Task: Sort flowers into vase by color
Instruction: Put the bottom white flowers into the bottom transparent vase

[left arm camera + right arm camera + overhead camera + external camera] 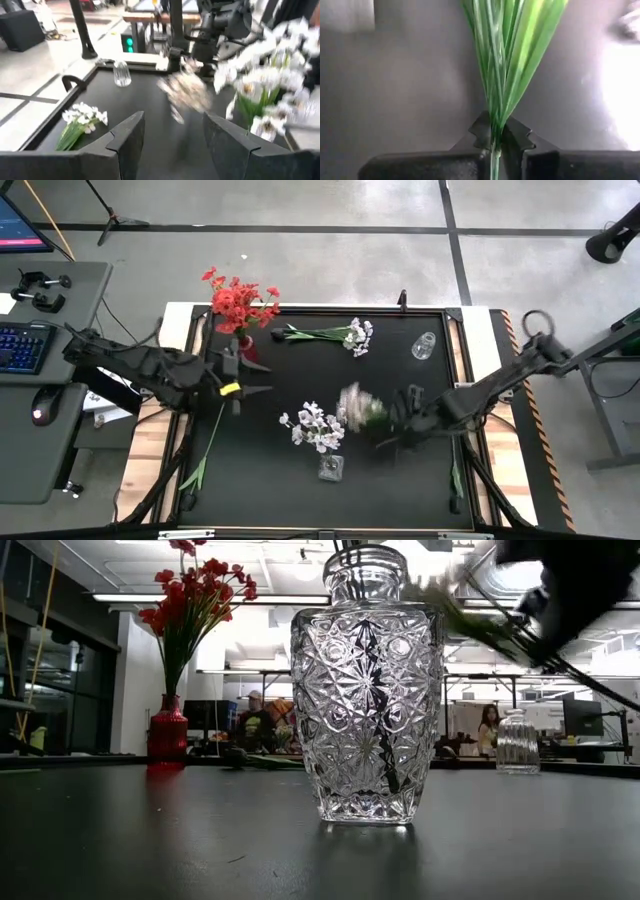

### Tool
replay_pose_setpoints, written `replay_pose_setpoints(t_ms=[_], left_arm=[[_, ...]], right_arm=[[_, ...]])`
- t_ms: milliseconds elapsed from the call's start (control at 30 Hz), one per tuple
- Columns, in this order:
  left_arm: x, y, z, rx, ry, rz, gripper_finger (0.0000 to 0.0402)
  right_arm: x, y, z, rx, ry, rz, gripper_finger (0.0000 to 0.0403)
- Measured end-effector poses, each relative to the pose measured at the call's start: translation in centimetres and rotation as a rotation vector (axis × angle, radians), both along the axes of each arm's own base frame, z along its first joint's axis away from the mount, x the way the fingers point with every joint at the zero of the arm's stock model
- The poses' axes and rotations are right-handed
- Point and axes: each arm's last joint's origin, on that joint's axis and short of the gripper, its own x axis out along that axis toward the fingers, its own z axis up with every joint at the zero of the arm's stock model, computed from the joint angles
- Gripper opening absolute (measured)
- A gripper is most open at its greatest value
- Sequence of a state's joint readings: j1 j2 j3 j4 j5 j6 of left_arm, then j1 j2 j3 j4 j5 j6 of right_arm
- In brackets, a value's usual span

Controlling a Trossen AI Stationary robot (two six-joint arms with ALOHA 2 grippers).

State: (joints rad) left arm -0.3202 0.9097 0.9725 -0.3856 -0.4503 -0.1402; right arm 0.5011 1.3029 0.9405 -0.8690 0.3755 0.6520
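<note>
High view: the right gripper carries a white spray toward the clear vase, matching its white blossoms. Left wrist view: the left gripper waits, spread. Right wrist view: serrated fingers pinch the stems (firmly).

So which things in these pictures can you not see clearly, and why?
- White spray in the right claw: its blossoms are motion-blurred in the high view, and the right wrist view shows only stems.
- Clear vase: in the low view it fills the middle and hides the table behind it.
- Far small vase: small in the low view, but plainly empty.
- Left claw: open and empty; its fingers' lower parts are cut off by the picture's edge.
</note>
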Motion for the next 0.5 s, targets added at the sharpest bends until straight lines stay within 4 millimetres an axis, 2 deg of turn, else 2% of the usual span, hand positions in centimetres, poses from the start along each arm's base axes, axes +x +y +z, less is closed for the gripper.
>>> replay_pose_setpoints(t_ms=[100,167,333,400,500], left_arm=[[-0.6,0.2,0.8,-0.051,-0.066,0.023,0.0188],[-0.8,0.3,1.2,-0.073,-0.099,0.026,0.0188],[-0.6,0.2,1.1,-0.071,-0.093,0.026,0.0188],[-0.5,0.2,1.0,-0.069,-0.087,0.027,0.0188],[-0.2,0.1,0.7,-0.065,-0.074,0.027,0.0188]], right_arm=[[-0.3,-0.2,1.2,0.142,-0.363,-0.194,0.0003],[-0.3,0.2,1.2,0.263,-0.565,-0.225,0.0004],[0.4,1.5,0.4,0.51,-0.949,-0.164,0.0002],[0.7,1.9,0.5,0.542,-1.066,-0.119,0.0002],[1.1,2.3,1.8,0.532,-1.244,-0.054,0.0001]])
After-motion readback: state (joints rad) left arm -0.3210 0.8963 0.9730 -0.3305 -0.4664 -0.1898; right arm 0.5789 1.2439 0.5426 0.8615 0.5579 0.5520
